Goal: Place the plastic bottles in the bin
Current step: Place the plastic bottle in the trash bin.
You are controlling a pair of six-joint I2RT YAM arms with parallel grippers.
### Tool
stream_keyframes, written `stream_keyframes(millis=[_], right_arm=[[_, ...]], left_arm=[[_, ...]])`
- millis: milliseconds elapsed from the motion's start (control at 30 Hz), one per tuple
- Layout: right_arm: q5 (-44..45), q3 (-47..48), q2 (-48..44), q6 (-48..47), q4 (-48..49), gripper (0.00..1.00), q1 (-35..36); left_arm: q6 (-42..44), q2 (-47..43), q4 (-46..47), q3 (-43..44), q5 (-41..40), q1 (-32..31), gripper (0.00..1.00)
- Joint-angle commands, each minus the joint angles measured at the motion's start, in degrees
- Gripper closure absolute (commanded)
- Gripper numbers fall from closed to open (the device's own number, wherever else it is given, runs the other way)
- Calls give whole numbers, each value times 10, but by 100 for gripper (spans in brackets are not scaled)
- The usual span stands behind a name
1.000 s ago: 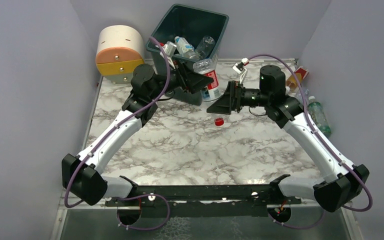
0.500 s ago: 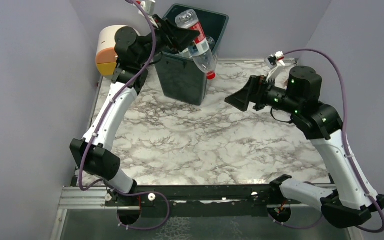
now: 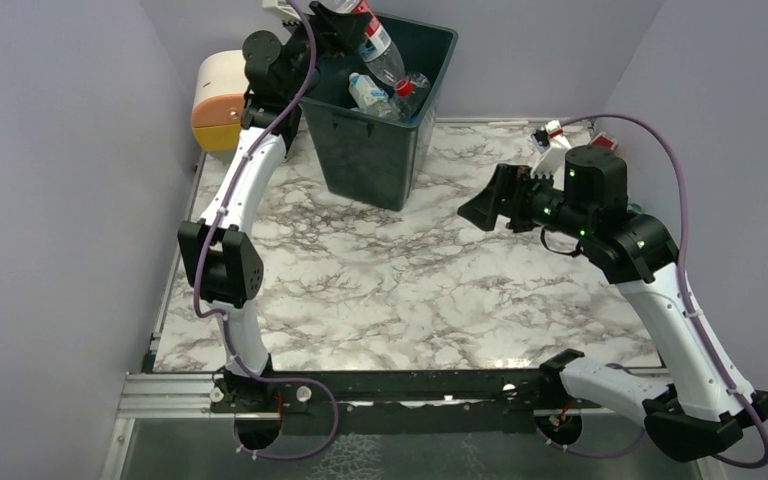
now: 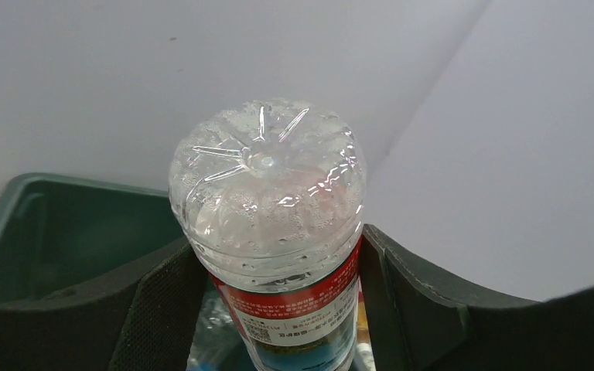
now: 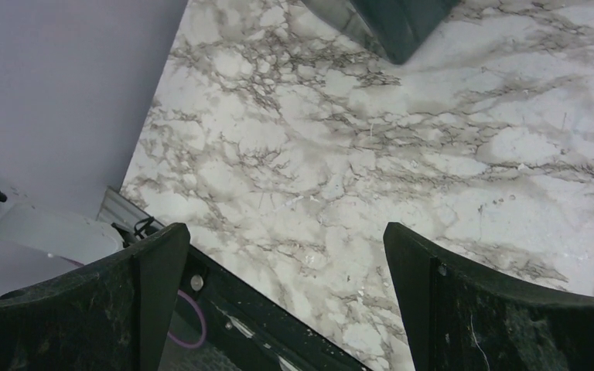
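Observation:
My left gripper [image 3: 348, 22] is shut on a clear bottle with a red label [image 3: 372, 38]. It holds the bottle tilted, red cap down, over the open top of the dark green bin [image 3: 380, 160]. In the left wrist view the bottle's base [image 4: 267, 185] faces the camera between my fingers [image 4: 162, 297], with the bin rim [image 4: 15, 189] below. At least two more bottles lie inside the bin, one with a blue label [image 3: 365, 92]. My right gripper [image 3: 475, 208] is open and empty above the marble table [image 5: 402, 154]; it also shows in the right wrist view [image 5: 285, 236].
A cream, orange and yellow drawer unit [image 3: 218, 95] stands left of the bin. A red-labelled item [image 3: 603, 143] lies at the back right by the wall, mostly behind my right arm. Walls close in on three sides. A black rail [image 3: 410, 385] runs along the near edge.
My left arm has risen and carried the bottle from the bin's front up over its opening. My right arm has lifted and drawn back to the right.

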Motion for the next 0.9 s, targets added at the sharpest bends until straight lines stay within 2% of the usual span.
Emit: stream_keyframes(millis=[0, 100, 167, 333, 467, 600, 700, 867], right_arm=[[38, -6, -18, -2, -17, 1, 3], [45, -4, -15, -4, -20, 1, 3], [45, -4, -12, -2, -20, 1, 3], [72, -13, 3, -2, -18, 1, 2], [195, -37, 36, 9, -30, 1, 3], [345, -93, 79, 39, 3, 1, -9], [357, -120, 136, 46, 51, 1, -74], [332, -134, 248, 48, 120, 1, -227]], left_arm=[[46, 51, -24, 55, -43, 13, 22], [76, 89, -93, 106, -30, 14, 12], [84, 98, -105, 113, -17, 16, 2], [94, 71, -117, 105, 4, 21, 1], [92, 12, -110, 88, 28, 21, 1], [93, -52, -152, 92, 65, 22, 1], [79, -124, -167, 36, 97, 22, 1], [65, -251, -177, -126, 129, 22, 1]])
